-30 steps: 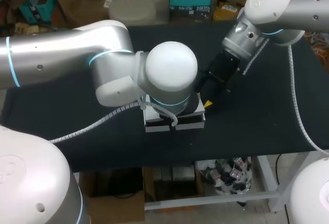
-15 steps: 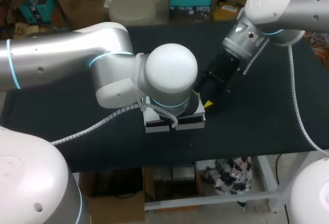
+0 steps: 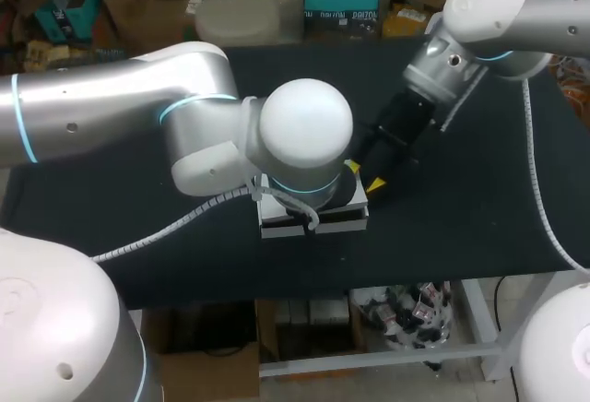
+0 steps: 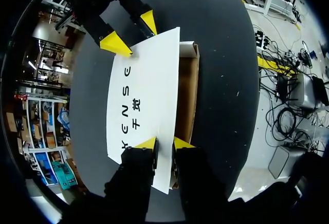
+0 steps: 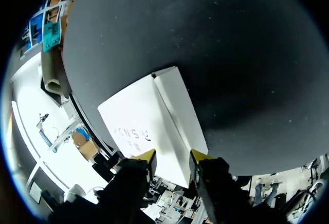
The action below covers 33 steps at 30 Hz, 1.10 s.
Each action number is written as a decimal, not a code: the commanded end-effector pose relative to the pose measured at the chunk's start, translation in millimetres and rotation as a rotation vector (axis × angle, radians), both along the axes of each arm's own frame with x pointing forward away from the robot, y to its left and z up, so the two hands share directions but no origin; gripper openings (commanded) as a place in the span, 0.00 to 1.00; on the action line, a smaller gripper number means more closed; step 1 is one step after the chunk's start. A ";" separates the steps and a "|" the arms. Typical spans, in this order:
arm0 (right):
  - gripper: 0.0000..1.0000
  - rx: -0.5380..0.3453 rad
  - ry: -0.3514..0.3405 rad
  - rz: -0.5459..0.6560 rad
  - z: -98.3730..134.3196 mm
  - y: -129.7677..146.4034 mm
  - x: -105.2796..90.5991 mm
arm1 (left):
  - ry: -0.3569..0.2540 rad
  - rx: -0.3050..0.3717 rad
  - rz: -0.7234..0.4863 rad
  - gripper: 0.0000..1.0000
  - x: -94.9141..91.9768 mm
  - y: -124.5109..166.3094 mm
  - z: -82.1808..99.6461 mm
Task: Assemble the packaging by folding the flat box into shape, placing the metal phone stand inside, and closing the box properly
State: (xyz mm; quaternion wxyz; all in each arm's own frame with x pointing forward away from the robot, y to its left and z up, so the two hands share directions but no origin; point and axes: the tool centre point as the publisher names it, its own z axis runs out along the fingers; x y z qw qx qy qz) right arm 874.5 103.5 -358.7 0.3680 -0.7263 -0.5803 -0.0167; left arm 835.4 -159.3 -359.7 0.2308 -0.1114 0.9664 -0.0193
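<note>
The white box lies on the black table, mostly hidden under my left arm in the head view. In the left wrist view its printed white lid stands partly lowered over the brown inside. My left gripper is shut on the lid's near edge, one finger on each face. My right gripper is at the box's far end, its yellow tips against the lid's edge. From its own wrist, the right gripper stands open, with the box's white side running between the fingers. No phone stand shows.
The black table top stretches bare to the right and left of the box. The table's front edge runs close in front of the box. My left arm's round joint hangs over the work spot.
My right arm's wrist has shifted very slightly up and to the right; its fingers stay at the box's end. The left arm and the box have kept still.
</note>
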 end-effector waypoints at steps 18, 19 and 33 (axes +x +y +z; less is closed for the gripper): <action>0.00 0.010 -0.118 -0.030 32.9 -9.3 -15.2 | 0.001 0.011 0.004 0.19 -4.0 -0.5 -0.2; 0.00 0.012 -0.121 -0.025 33.4 -8.2 -16.1 | 0.001 0.011 0.004 0.19 -4.1 -0.5 -0.1; 0.00 0.024 -0.108 0.059 21.9 13.4 -29.9 | 0.006 0.017 0.004 0.22 -5.0 -1.9 1.4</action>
